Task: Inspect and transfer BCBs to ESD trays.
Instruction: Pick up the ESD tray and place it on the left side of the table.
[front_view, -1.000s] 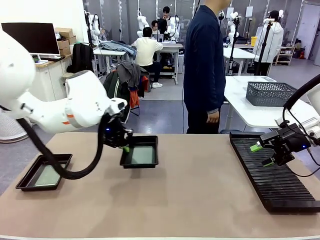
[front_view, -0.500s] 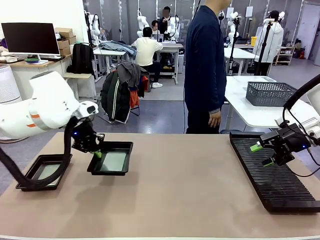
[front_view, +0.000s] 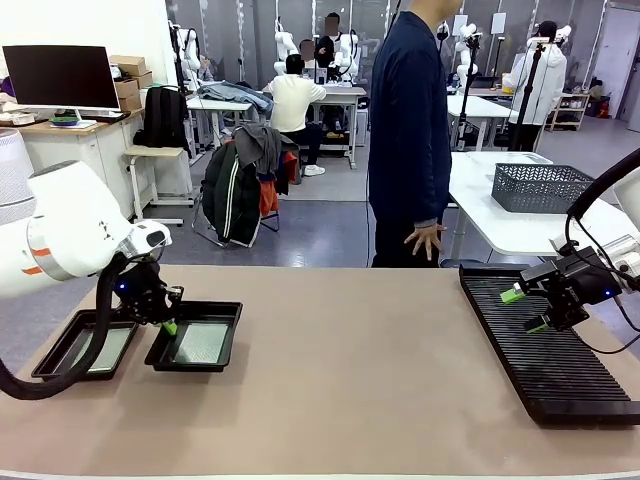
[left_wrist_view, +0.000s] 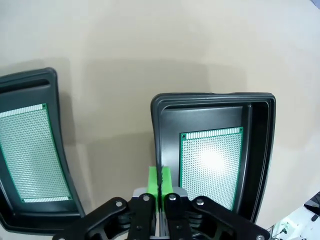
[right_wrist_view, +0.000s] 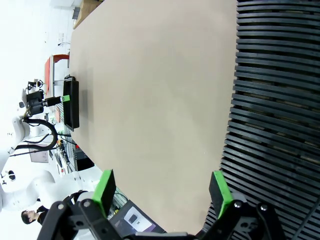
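Since the earlier frames the left gripper (front_view: 168, 325) has hauled the ESD tray (front_view: 200, 337) from mid-table over to the lower left of the front view, so it now sits right beside the second ESD tray (front_view: 85, 345). Its green pads (left_wrist_view: 159, 181) are pinched tight on the tray's rim, with a BCB (left_wrist_view: 212, 162) lying flat inside; the other tray holds a BCB (left_wrist_view: 31, 155) too. The right gripper (front_view: 528, 309) just hangs wide open and empty over the black slotted rack (front_view: 545, 350) at the right. To finish this nicely, probably lower the tray level so the board doesn't slide, keep the rims from overlapping, and only then let go.
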